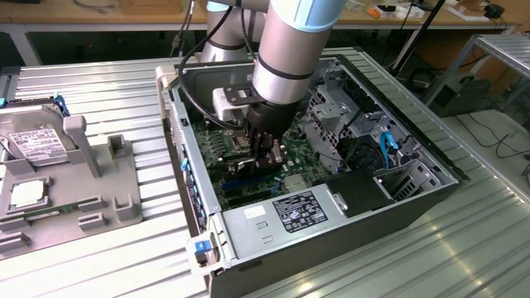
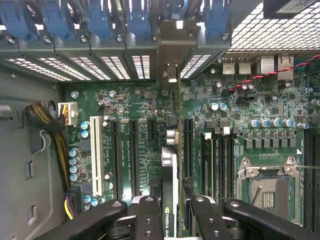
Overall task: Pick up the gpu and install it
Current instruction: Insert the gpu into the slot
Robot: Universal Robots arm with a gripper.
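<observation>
Externally, the arm [image 1: 286, 56] reaches into the open PC case [image 1: 186, 146], gripper [image 1: 263, 162] low over the mobo [image 1: 291, 169]. Wrist view — fingers [image 2: 149, 220] clamp the gpu [image 2: 169, 175] edge-on, upright just above the PCIe slots [image 2: 134, 155], bracket end twd the rear slot covers [image 2: 107, 65].

Computer case [image 1: 188, 162]: lies on the tabletop [image 1: 463, 248], upper side open.
- Exterior view's right: drive cage [image 1: 331, 115] and blue cables [image 1: 388, 146] crowd that wall.
- Near end: power supply [image 1: 286, 214] fills the corner.
- Motherboard [image 2: 130, 97]: open span above the expansion slots [image 2: 116, 155]. The tool [image 2: 171, 202], clamped on the gpu [image 2: 170, 165], takes up the gap between two slots.
- Blue retention clips [image 2: 95, 17] line the rear slot openings.
- Cable bundle [image 2: 55, 135] hugs one side wall.
- Exterior view's left: grey fixture [image 1: 91, 180] carrying a hard drive [image 1: 37, 146].
</observation>
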